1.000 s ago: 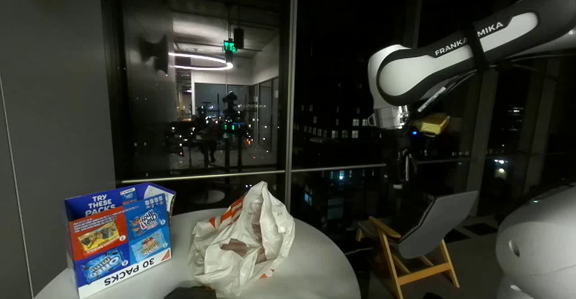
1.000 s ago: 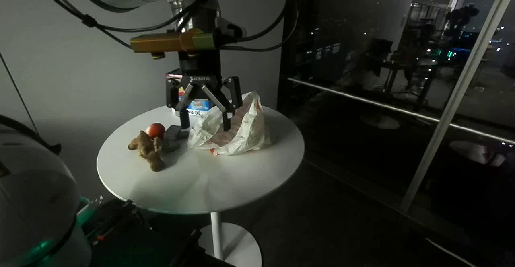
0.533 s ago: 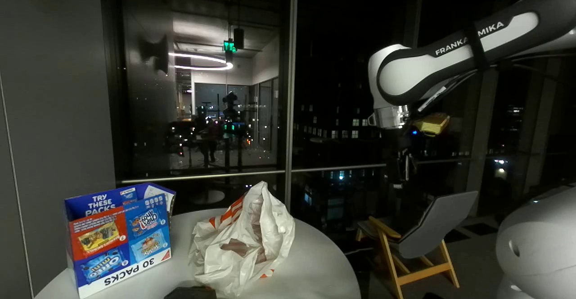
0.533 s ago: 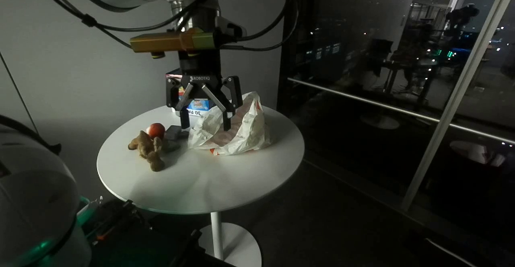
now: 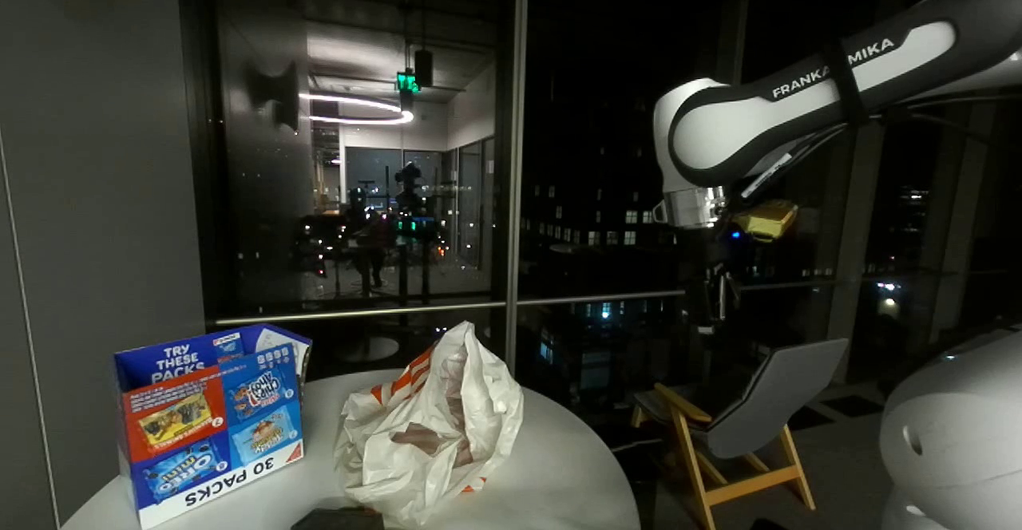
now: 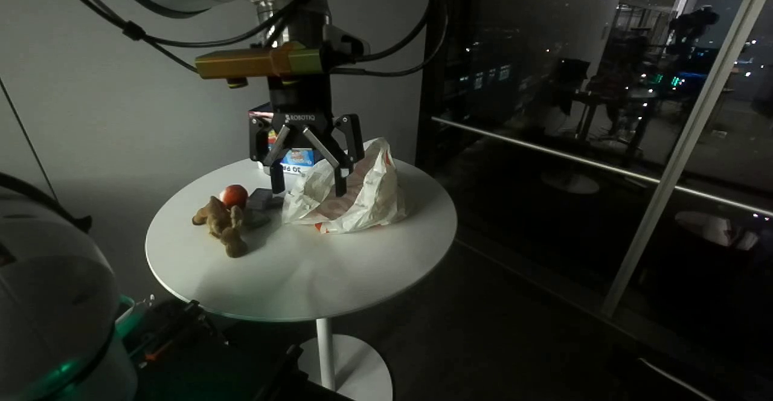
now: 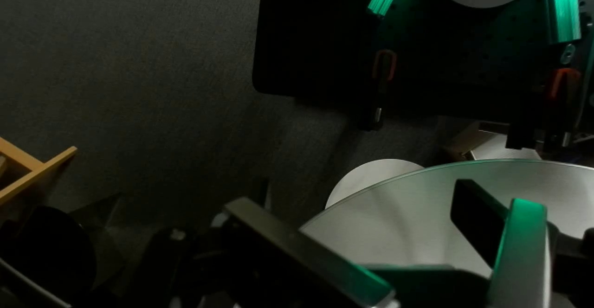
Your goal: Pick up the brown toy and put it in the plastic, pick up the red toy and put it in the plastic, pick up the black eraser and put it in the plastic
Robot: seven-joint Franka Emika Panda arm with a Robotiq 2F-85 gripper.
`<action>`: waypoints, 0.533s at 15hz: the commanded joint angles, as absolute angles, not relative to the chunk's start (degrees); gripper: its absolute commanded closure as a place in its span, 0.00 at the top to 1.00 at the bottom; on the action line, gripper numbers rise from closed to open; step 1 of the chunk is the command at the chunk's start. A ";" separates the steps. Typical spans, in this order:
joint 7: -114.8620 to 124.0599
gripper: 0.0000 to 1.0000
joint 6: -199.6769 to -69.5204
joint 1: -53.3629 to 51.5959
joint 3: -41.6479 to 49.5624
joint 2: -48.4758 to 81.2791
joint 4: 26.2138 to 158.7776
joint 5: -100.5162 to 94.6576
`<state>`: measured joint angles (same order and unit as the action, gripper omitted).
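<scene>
In an exterior view the claw (image 6: 308, 188) hangs empty, jaws apart; the brown toy (image 6: 220, 224) lies lower, long axis aslant, nearer the left rim of the table (image 6: 166, 247).

Before me stands a round white table (image 6: 338, 262) on a single pole (image 6: 325, 356). On it I see the brown toy (image 6: 220, 221) lying just beside the red toy (image 6: 234, 196); whether they touch, I cannot tell. The black eraser (image 6: 259, 199) sits between the red toy and the plastic bag (image 5: 427, 426), crumpled, white with reddish print, its mouth gaping. The blue box (image 5: 211, 434) stands near the bag, a strip of table between them.
</scene>
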<state>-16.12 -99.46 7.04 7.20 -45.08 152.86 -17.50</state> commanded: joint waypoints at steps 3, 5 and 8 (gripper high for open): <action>-15.56 1.00 -99.17 6.02 8.01 -45.14 152.74 -17.99; -15.56 1.00 -99.17 6.02 8.01 -45.14 152.74 -17.99; -16.98 1.00 -101.35 1.96 6.89 -42.88 154.42 -15.49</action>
<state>-16.38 -99.47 5.85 7.30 -44.71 153.40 -17.10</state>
